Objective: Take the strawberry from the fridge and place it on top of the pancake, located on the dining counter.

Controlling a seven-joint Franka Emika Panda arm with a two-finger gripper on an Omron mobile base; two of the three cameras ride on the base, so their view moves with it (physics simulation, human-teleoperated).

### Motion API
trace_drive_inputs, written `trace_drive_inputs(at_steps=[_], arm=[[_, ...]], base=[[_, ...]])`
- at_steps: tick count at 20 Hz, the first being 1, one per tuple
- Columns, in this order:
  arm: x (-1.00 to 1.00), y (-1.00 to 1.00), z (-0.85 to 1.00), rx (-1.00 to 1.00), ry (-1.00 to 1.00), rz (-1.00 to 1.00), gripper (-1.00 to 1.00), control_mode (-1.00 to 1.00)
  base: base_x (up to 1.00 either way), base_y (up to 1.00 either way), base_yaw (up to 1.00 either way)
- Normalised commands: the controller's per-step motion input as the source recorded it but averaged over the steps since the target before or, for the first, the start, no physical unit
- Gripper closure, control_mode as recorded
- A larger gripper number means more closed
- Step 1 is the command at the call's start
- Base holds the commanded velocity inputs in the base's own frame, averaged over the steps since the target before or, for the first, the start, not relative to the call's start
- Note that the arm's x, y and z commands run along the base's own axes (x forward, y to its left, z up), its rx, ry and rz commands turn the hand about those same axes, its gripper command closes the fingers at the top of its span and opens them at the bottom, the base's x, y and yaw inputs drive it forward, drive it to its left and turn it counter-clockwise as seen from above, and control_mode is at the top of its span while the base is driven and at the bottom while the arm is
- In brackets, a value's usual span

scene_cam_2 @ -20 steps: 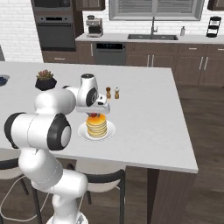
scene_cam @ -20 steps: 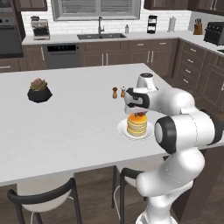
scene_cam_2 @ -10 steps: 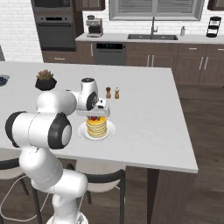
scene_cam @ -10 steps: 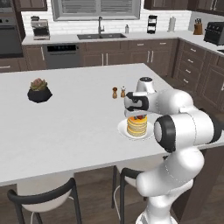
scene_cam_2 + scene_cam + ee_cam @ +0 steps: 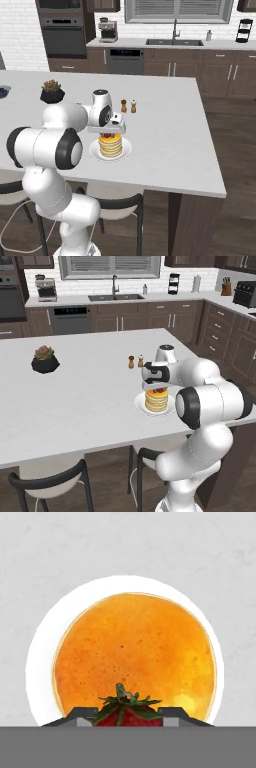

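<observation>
The dining counter (image 5: 75,401) spreads beneath the jaws on every side. A white plate (image 5: 42,652) sits on it directly below them, carrying the pancake (image 5: 135,657) stack — golden, round, its top face covered in syrup. The gripper (image 5: 127,714) hangs just above that stack, pointing straight down at it. The strawberry (image 5: 127,712) sits between the jaws, which are closed on it from either side — red body, green leafy cap toward the camera. Beyond the jaws, two small shakers (image 5: 135,361) stand near; a dark potted plant (image 5: 44,359) stands well apart.
</observation>
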Motion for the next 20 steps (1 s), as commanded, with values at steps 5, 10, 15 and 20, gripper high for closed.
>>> trace_drive_inputs(at_steps=[5,10,15,20], arm=[[0.02,0.00,0.00,0.00,0.00,0.00,-1.00,-1.00],[0.07,0.00,0.00,0.00,0.00,0.00,-1.00,-1.00],[0.06,0.00,0.00,0.00,0.00,0.00,-1.00,-1.00],[-0.27,0.00,0.43,-0.05,-0.04,0.00,-1.00,-1.00]], base=[[0.00,0.00,0.00],[0.00,0.00,0.00],[0.00,0.00,0.00],[0.00,0.00,0.00]])
